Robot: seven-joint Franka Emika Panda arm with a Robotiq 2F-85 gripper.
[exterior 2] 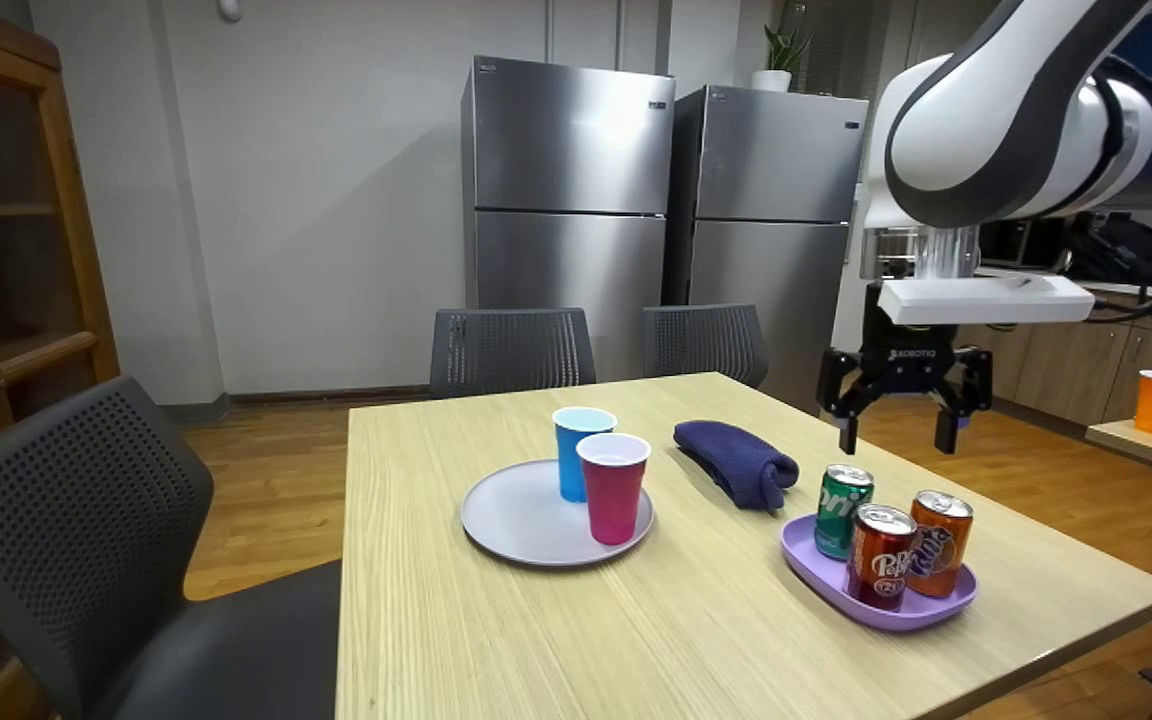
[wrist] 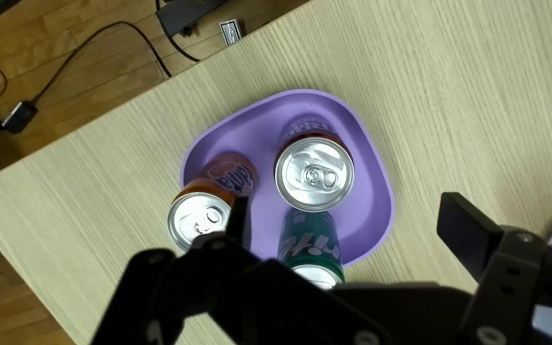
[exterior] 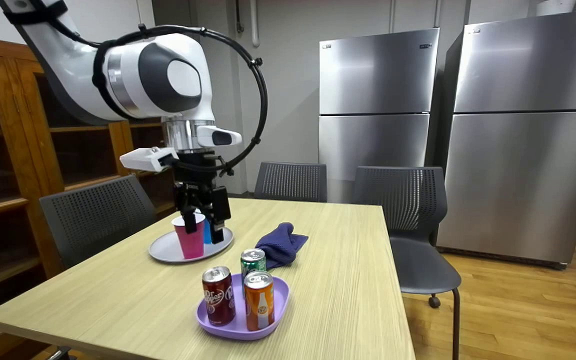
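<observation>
Claw (exterior 2: 897, 442): hangs higher than cans (wrist: 314, 175), spread apart, holding nothing.
Tray (wrist: 371, 206): groups cans upright, rimmed probably against sliding.
Plate (exterior 2: 511, 520): bears cups (exterior 2: 613, 495) upright, likely for grouping.

cans (exterior: 219, 301) are shining in glossy metal, the tray (wrist: 259, 125) is showing smooth matt plastic, the cloth (exterior: 281, 245) is looking matt and rough, the table (exterior: 338, 280) is showing wood grain, far fridges (exterior: 375, 72) are gleaming in brushed metal

Both exterior cams look across the table (exterior: 338, 280) at the fridges (exterior 2: 569, 200); wrist cam's way closer, pointing down at the purple tray (wrist: 364, 206) all three catch.
</observation>
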